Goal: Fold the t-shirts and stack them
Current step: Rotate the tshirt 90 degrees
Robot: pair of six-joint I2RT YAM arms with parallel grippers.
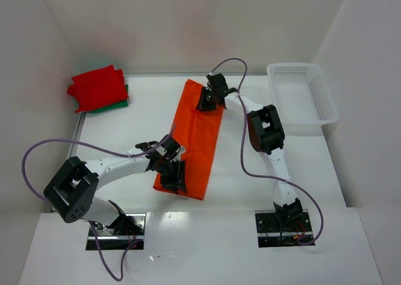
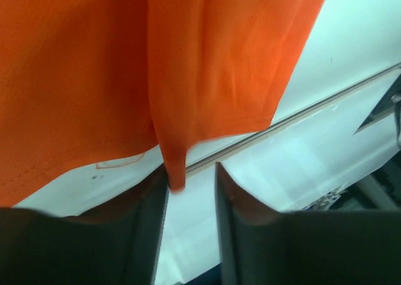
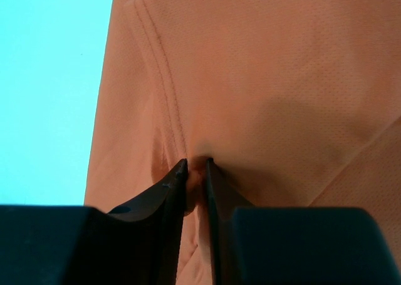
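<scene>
An orange t-shirt (image 1: pixel 197 141) lies folded into a long strip down the middle of the white table (image 1: pixel 119 128). My left gripper (image 1: pixel 172 172) is at the middle of the strip's near end. In the left wrist view the gripper (image 2: pixel 192 169) is open, and a fold of the orange cloth (image 2: pixel 207 66) hangs against the tip of its left finger (image 2: pixel 150 203). My right gripper (image 1: pixel 210 100) is at the strip's far end. In the right wrist view it (image 3: pixel 195 163) is shut on a pinch of the orange cloth (image 3: pixel 282 59).
A folded red shirt (image 1: pixel 97 88) lies on a green one (image 1: pixel 116 103) at the back left corner. A white mesh basket (image 1: pixel 301 97) stands at the back right. White walls close in the table on three sides.
</scene>
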